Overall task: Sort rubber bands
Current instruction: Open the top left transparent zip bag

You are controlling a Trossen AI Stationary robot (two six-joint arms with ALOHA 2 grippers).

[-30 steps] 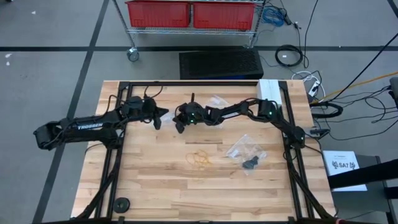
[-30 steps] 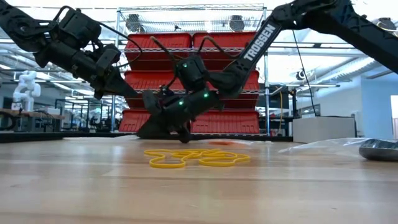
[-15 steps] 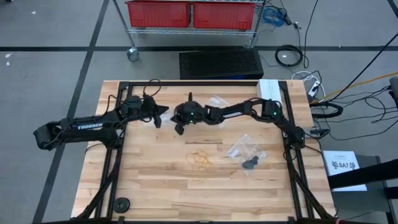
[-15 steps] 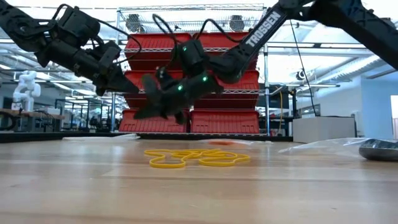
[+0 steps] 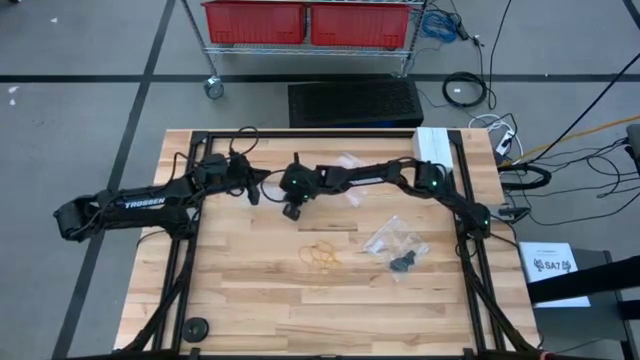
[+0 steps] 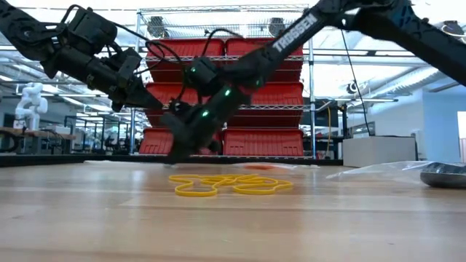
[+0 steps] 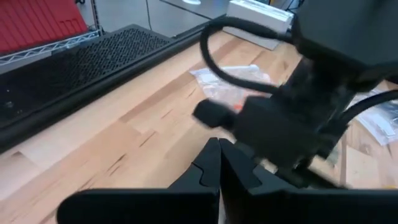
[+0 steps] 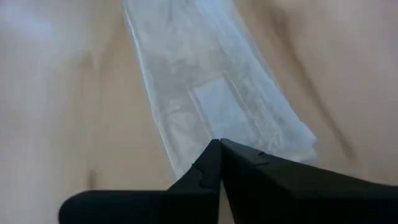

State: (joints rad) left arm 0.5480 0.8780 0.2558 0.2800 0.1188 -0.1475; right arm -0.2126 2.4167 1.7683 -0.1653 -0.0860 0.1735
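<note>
A pile of pale tan rubber bands (image 5: 322,255) (image 6: 229,184) lies loose on the wooden table. Black bands (image 5: 402,263) sit by a clear bag (image 5: 390,238). Orange bands show inside another clear bag (image 5: 350,163) (image 7: 239,102) near the far edge. My right gripper (image 5: 291,210) (image 6: 175,155) (image 8: 219,143) is shut and points down at the table, far-left of the tan pile, with a clear plastic bag (image 8: 211,93) just ahead of its tips. My left gripper (image 5: 257,186) (image 6: 156,108) (image 7: 219,144) is shut and hovers beside the right arm's wrist. My right gripper's shut tips stand at the near end of the clear plastic bag (image 8: 193,158), coming from above and slanting down. I cannot tell whether they touch the bag or the table.
Black frame rails (image 5: 190,250) run along the table's left and right sides. A white box (image 5: 432,146) sits at the far right corner and a black round foot (image 5: 196,327) near the left front. Bare wood lies toward the near edge.
My right gripper rose off the table, then dropped again, tipping steeper until its tips sit at table height. The tan pile and the bags have stayed where they were.
</note>
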